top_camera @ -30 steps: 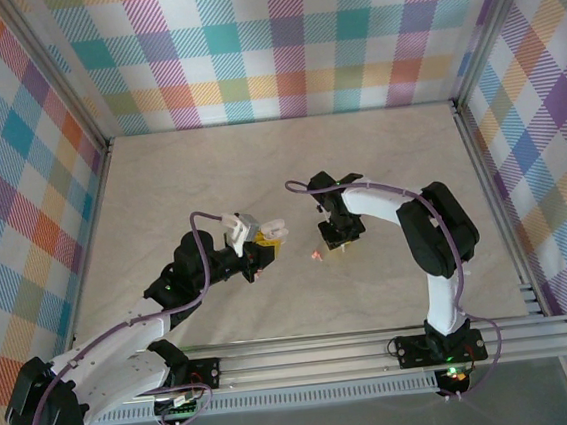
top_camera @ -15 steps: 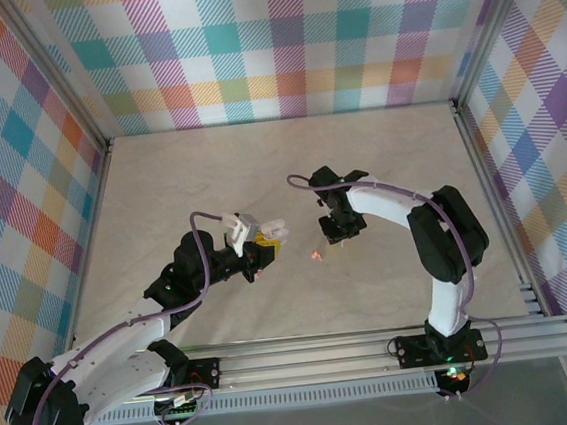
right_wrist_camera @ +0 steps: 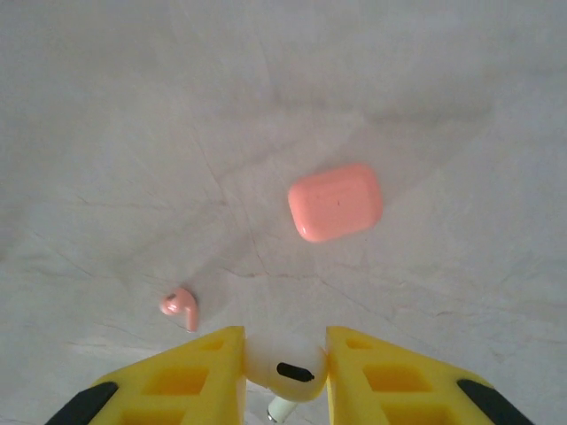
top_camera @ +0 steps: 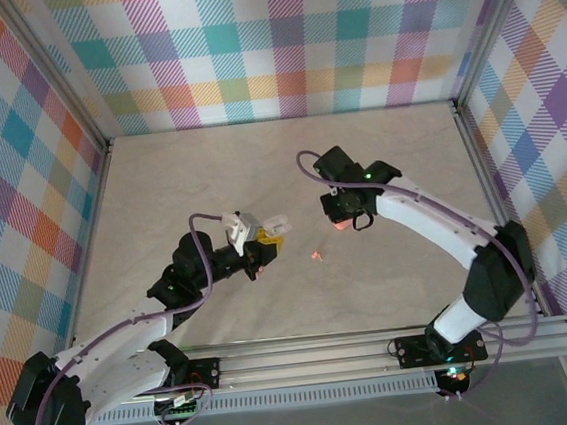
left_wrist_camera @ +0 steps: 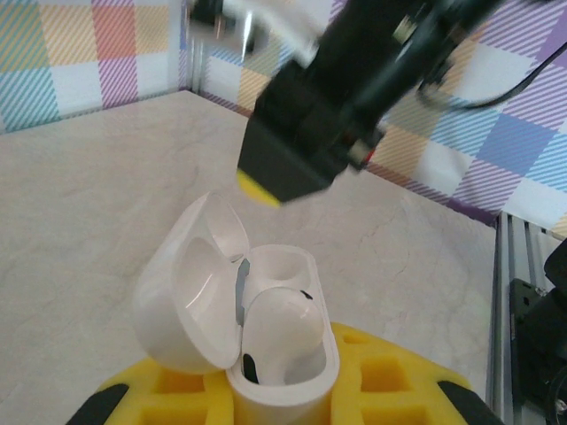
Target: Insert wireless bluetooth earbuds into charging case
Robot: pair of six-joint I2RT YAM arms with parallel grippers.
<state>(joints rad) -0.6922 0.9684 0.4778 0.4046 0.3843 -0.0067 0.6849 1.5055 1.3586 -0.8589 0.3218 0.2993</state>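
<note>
Left gripper grips the white charging case low on its body, the lid swung back to the left. One white earbud sits in the socket nearer that wrist camera, and the empty socket beside it is the target. A loose pink earbud lies on the table between the arms. Right gripper pinches the second white earbud, its stem apparently running back toward the wrist. From above it stands right of the open case and a little beyond, apart from it, so the insertion likely runs leftward and down, stem first. Under it lies a shut pink case; its contents cannot be seen.
</note>
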